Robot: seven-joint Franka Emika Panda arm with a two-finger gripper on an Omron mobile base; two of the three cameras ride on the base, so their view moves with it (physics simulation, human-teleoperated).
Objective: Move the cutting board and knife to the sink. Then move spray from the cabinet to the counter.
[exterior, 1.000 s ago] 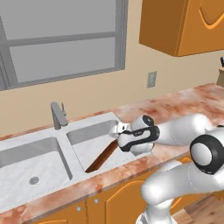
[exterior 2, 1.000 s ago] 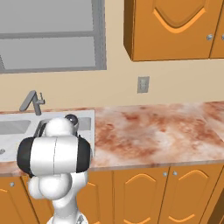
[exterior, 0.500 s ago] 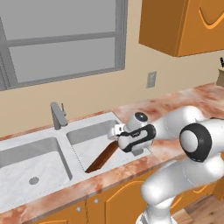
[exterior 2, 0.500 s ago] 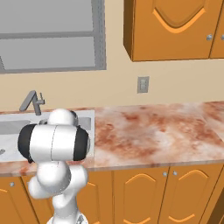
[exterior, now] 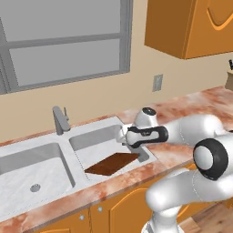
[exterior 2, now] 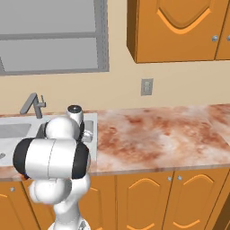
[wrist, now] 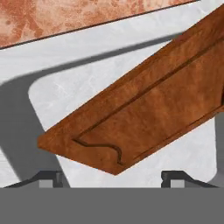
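The dark reddish-brown cutting board (exterior: 111, 164) lies tilted in the right basin of the white sink (exterior: 68, 155), apart from the fingers. My gripper (exterior: 123, 138) hangs just above the board's right end, open with nothing in it. In the hand view the board (wrist: 144, 105) slants across the basin floor, and the gripper (wrist: 111, 177) has its two tips set wide apart below the board's corner. The mottled counter (exterior 2: 161, 134) runs right of the sink (exterior 2: 13, 130). The spray is out of view.
The grey faucet (exterior: 59, 120) stands behind the divider between the basins. Arched-panel wall cabinets (exterior: 191, 22) hang at the upper right. A tan knife block (exterior: 229, 78) sits at the far right of the counter. A window spans the wall behind the sink.
The gripper has opened and let go of the cutting board. The board, held steeply at its upper end before, has dropped lower and flatter into the right basin.
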